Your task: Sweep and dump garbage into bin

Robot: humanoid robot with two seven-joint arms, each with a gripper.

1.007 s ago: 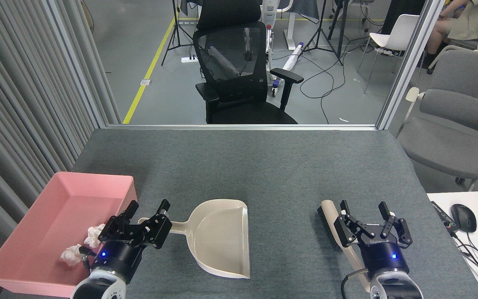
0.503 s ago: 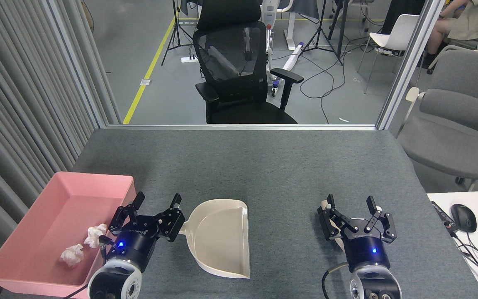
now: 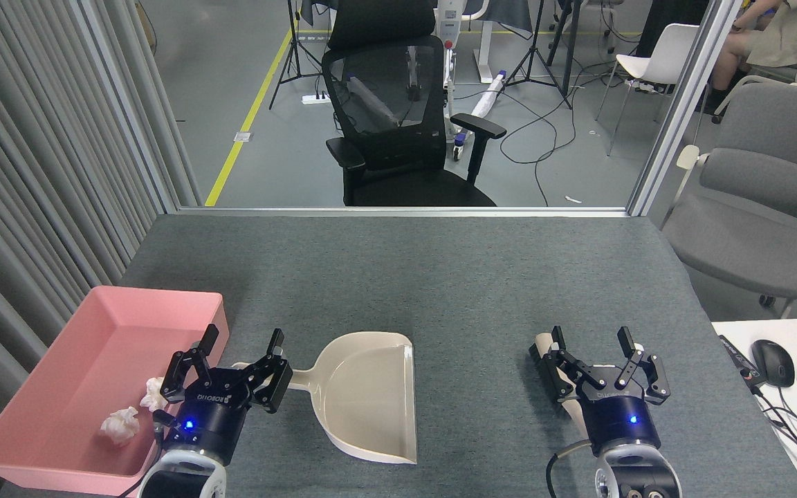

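Two white tissue wads of garbage [image 3: 120, 425] lie inside the pink bin [image 3: 122, 318] at the table's left edge; one is partly hidden behind my left gripper [image 3: 242, 340]. That gripper is open, hovering over the handle end of the beige dustpan [image 3: 371, 394], which lies flat and empty on the grey table. My right gripper [image 3: 592, 337] is open too, above a beige brush [image 3: 544, 354] with dark bristles that it mostly hides.
A black office chair [image 3: 398, 124] stands beyond the table's far edge and a grey chair [image 3: 758, 200] to the right. A white desk with a mouse [image 3: 772, 362] and keyboard adjoins the right front corner. Grey slatted wall runs along the left.
My left gripper shifted right and then back left, ending over the dustpan handle. My right gripper moved left and back over the brush. Dustpan and garbage stayed put.
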